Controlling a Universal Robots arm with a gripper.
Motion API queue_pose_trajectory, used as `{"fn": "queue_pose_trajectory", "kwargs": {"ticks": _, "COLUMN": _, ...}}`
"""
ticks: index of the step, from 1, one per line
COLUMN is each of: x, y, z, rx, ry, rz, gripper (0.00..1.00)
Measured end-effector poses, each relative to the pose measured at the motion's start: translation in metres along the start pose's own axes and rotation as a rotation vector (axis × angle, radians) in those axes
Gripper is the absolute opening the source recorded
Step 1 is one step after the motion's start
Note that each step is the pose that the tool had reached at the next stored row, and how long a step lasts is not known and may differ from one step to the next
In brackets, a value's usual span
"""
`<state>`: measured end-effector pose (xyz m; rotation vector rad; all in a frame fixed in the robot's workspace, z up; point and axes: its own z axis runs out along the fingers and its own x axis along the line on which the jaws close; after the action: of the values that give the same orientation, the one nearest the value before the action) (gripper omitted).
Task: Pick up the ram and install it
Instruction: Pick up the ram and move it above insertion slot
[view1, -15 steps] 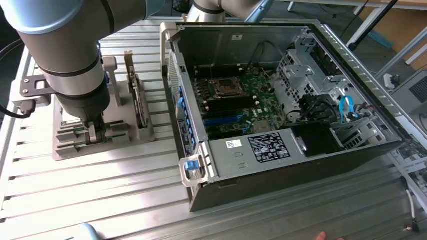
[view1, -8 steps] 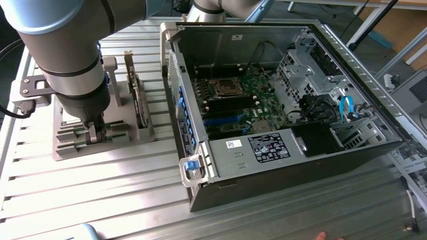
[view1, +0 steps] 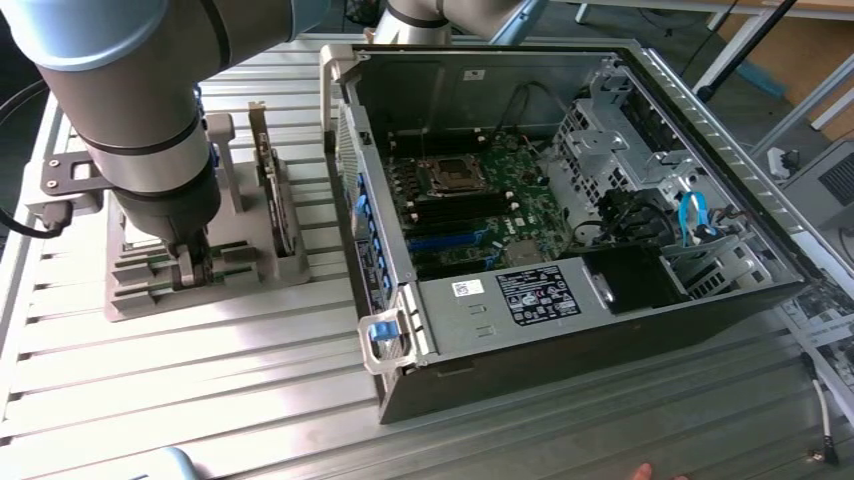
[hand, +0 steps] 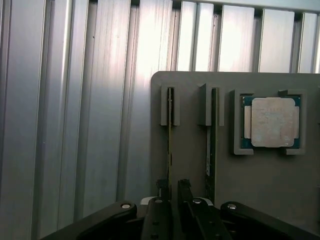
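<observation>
Closest to the wrist camera, the claw (hand: 173, 189) is closed narrowly on the ram (hand: 170, 130), with one finger on each side of the stick. The ram stands on its edge in a slot of the grey holder (hand: 260, 180) on the worktop (hand: 75, 125), beside a second stick (hand: 211, 135) and a processor (hand: 272, 122).

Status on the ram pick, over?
Gripper low at the ram. It stands on edge in its holder slot, not lifted. Second stick one slot over, apart; nothing blocking.
</observation>
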<state>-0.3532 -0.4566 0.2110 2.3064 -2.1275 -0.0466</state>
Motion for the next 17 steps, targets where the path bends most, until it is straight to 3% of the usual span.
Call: {"fn": "queue_pose_trajectory", "kwargs": {"ticks": 17, "x": 0.0013, "y": 0.0001, "z": 0.0001, "rx": 0.0002, "ry": -0.0001, "rz": -0.001, "gripper": 0.21}}
